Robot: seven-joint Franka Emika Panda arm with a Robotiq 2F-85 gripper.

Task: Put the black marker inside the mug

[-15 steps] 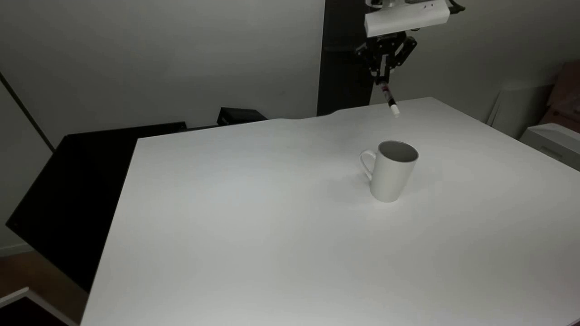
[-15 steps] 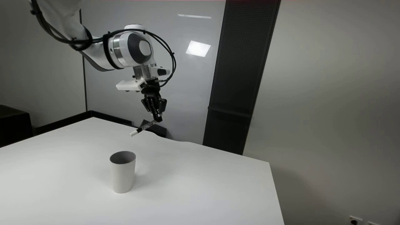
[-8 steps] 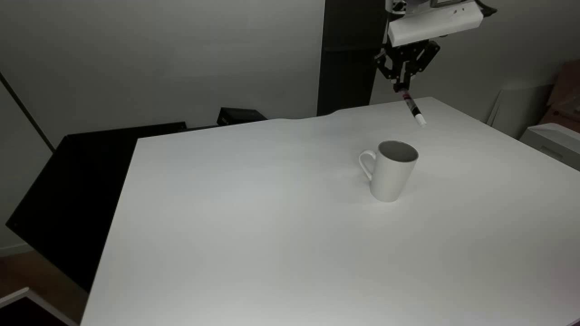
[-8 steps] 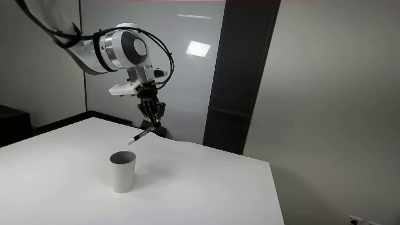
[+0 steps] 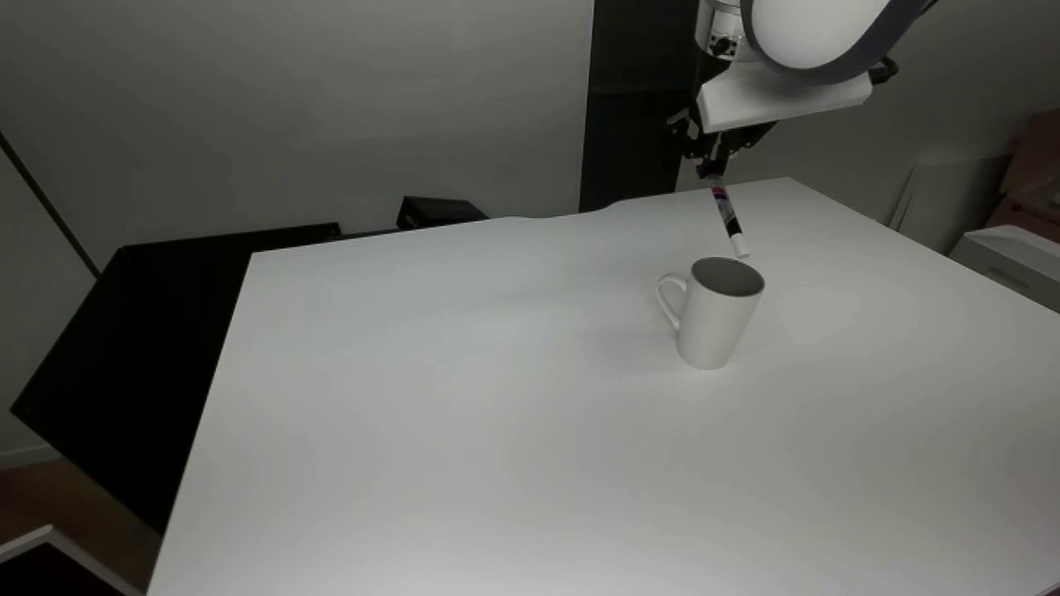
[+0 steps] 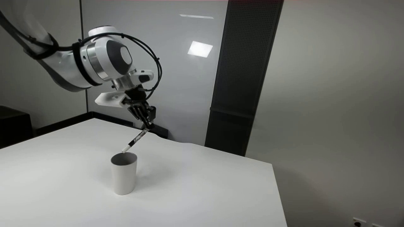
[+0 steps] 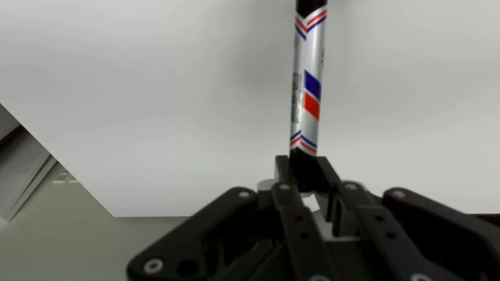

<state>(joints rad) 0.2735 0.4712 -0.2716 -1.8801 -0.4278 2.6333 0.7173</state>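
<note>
Pincer (image 7: 306, 171) is closed down on the marker (image 7: 306, 82), holding it by one black end; the rest sticks out past the grip. So grasp: done, looks firm to me. Lift: done too — marker's in the air, clear of the surface (image 5: 497, 414), slanted, white end (image 5: 740, 246) lowest.

Next out, the mug (image 5: 715, 331): standing upright on the surface, mouth (image 5: 727, 278) facing up, marker not inside. In both exterior views the white end shows right by the far side of the mouth, just above it. Looks apart, but can't tell whether it's over the mouth or slightly behind. Wrist view doesn't help, can't make out the mug there.

My read: carry nearly done, insertion not started. Left to do: get the white end over the mouth, ideally stand the marker up steeper, lower it in, let go, back the arm (image 6: 109, 60) away. Main risk — at this slant the white end could snag the mug's edge and nudge it, or twist the marker in the grip.

Farther off, past the surface: a black box (image 5: 439, 212) and a tall dark panel (image 6: 243, 78). Neither should matter for the drop.
</note>
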